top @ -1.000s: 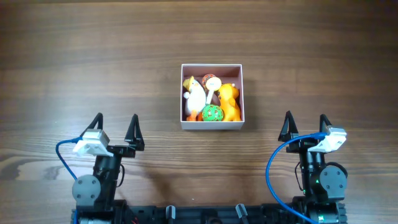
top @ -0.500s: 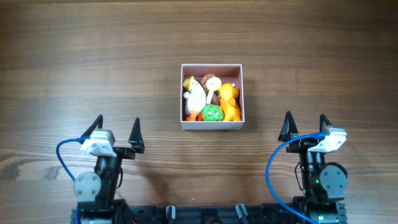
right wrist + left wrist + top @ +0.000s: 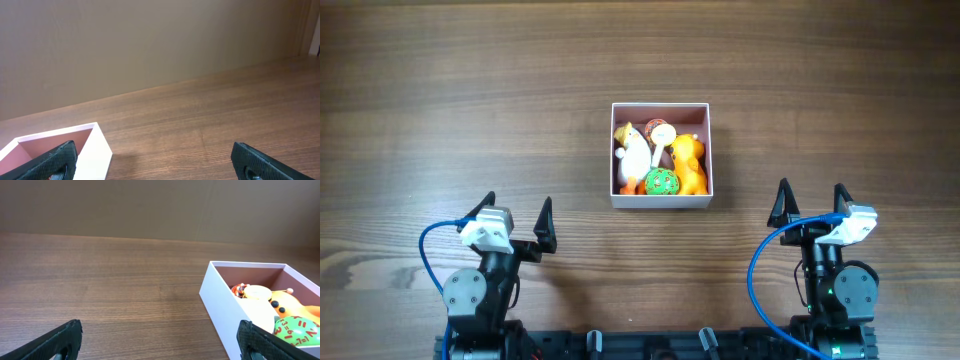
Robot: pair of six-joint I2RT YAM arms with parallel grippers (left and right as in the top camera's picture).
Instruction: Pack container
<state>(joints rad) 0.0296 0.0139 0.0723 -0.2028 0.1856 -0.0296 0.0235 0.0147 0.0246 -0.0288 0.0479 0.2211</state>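
Note:
The container point(image 3: 708, 150), a small square box with white walls and a pink inside, sits at the table's centre. It holds several toys: a white and yellow one point(image 3: 634, 150), an orange one point(image 3: 688, 162) and a green ball point(image 3: 661, 182). The box also shows in the left wrist view point(image 3: 220, 305) and in the right wrist view point(image 3: 95, 150). My left gripper point(image 3: 516, 212) is open and empty, near the front edge, left of the box. My right gripper point(image 3: 811, 202) is open and empty, near the front edge, right of the box.
The wooden table point(image 3: 470, 100) spreads around the box. A plain brown wall stands behind the table in the wrist views point(image 3: 150, 45).
My left arm has shifted a little to the right and toward the front edge. The right arm and the box have not moved.

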